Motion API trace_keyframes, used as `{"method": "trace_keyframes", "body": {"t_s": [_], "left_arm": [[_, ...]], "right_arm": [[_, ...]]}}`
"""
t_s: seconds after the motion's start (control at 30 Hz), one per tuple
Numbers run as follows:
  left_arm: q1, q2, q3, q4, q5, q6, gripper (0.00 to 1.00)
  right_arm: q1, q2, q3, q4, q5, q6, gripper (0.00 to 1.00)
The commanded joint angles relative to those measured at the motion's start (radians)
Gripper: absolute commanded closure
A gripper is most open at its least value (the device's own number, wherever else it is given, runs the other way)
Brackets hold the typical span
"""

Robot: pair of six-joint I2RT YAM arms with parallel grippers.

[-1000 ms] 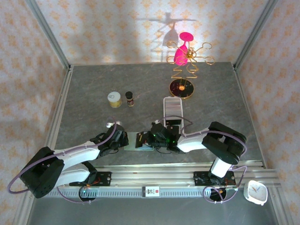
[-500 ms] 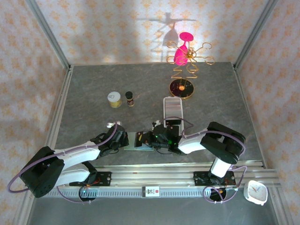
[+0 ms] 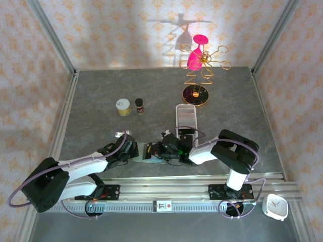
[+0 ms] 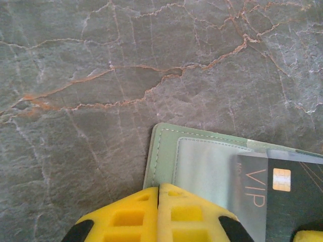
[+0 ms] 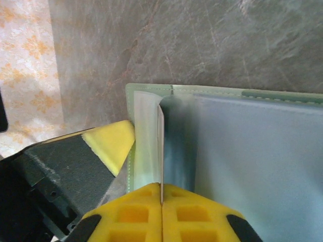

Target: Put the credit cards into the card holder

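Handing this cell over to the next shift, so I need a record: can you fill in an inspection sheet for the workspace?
Surface: grey veined table, no spills seen.
Job's things: green card holder lies open; dark credit card partly in its pocket.
Clutter: white-lidded jar, dark bottle, white tray, gold stand, all beyond the arms.
Grippers: left gripper shut at the holder's edge; right gripper shut on the credit card.
Cables: lilac cables loop along each arm.
Surroundings: patterned walls; white clock beyond the near rail.

card holder (image 4: 164, 151): green, open flat | credit card (image 4: 287, 201): dark, upon it
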Motion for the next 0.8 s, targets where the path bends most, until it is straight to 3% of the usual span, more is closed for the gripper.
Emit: {"method": "trace_keyframes", "body": {"t_s": [0.0, 0.1, 0.5, 0.6, 0.67, 0.77], "left_arm": [[-0.013, 0.040, -0.015, -0.063, 0.002, 0.015, 0.96], [-0.015, 0.040, -0.018, -0.067, 0.001, 0.019, 0.96], [-0.017, 0.036, -0.033, -0.042, 0.014, 0.016, 0.97], [-0.016, 0.040, -0.034, -0.038, 0.020, 0.015, 0.97], [-0.018, 0.039, -0.035, -0.033, 0.021, 0.015, 0.97], [-0.018, 0.042, -0.033, -0.031, 0.023, 0.019, 0.97]], "right_arm": [[0.017, -0.022, 0.052, -0.156, 0.045, -0.052, 0.85], [0.017, -0.032, 0.075, -0.254, 0.073, -0.083, 0.69], [0.025, -0.067, 0.134, -0.489, 0.157, -0.152, 0.59], [0.026, -0.076, 0.137, -0.501, 0.152, -0.153, 0.45], [0.029, -0.074, 0.146, -0.511, 0.148, -0.156, 0.45], [0.032, -0.057, 0.169, -0.527, 0.152, -0.164, 0.56]]}}
